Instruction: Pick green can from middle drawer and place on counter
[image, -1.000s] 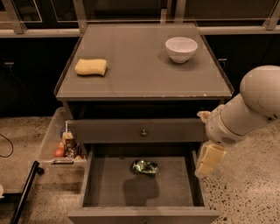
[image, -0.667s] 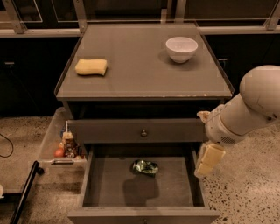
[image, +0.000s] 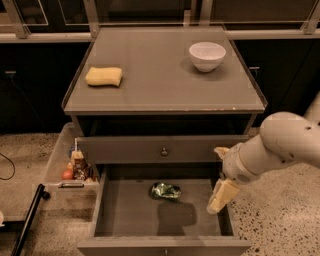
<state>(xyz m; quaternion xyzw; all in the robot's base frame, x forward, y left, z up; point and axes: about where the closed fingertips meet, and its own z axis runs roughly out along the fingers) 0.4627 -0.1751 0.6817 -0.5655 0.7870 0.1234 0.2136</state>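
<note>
One green can (image: 165, 190) lies on the floor of the open middle drawer (image: 129, 216), near the back and about midway across. To its right, well apart from it, the gripper (image: 215, 179) hangs over the drawer's right edge with its pale fingers spread, holding nothing. Up on the counter (image: 160, 90) sit a sponge (image: 104, 76) at left and a bowl (image: 207, 55) at right.

Dim, warm light falls from above. The counter (image: 165, 90) has a soft sheen; behind it all is near black. The gripper (image: 220, 196), at the right wall of the drawer (image: 125, 217), throws a dark shadow onto the drawer floor, just beside the glinting can (image: 165, 190).
</note>
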